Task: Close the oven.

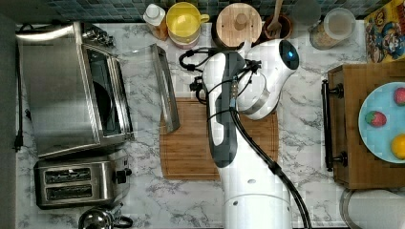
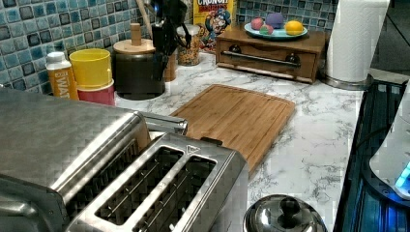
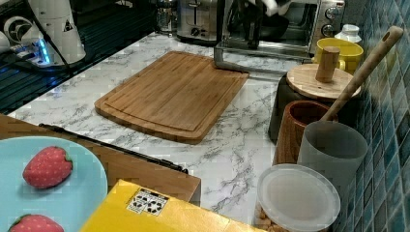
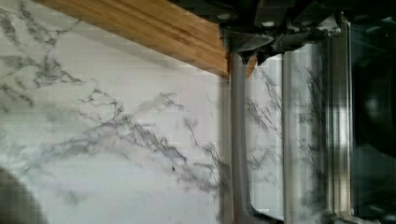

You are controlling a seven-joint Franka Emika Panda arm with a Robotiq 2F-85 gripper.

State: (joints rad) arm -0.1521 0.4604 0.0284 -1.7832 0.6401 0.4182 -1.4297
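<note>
Kitchen surface (image 1: 305, 143) of white marble, read from the top view's left to the top view's right.

Far left: oven (image 1: 57, 90), brushed steel, standing against the left edge of the surface, door (image 1: 138, 81) dropped fully open and lying flat, dark interior exposed. Bar handle (image 1: 165, 88) along the door's free edge, its lower end over the corner of the cutting board (image 1: 191, 148). Just below the oven in the top view: two-slot toaster (image 1: 76, 183), then a rounded steel kettle lid (image 1: 95, 219) at the bottom edge.

Centre: wooden cutting board flat on the surface, partly covered by the white arm (image 1: 224, 109) reaching across it from the bottom edge. Along the tiled back wall: bottle (image 1: 155, 19), yellow cup (image 1: 184, 21), dark canister with wooden lid (image 1: 239, 24), wooden utensil pot (image 1: 277, 26), lidded jar (image 1: 334, 26).

Right: wooden drawer box (image 1: 351, 167) carrying a pale blue plate (image 1: 377, 138) with toy fruit; cereal carton (image 1: 384, 28) in the top corner.

Pincer (image 4: 246, 51), in the wrist view: well above the bar handle, beside the edge of the cutting board, with the glass door and the dark oven cavity beyond. In the right view: dark, hanging over the lowered door in front of the oven opening. Open or closed: all but closed.
</note>
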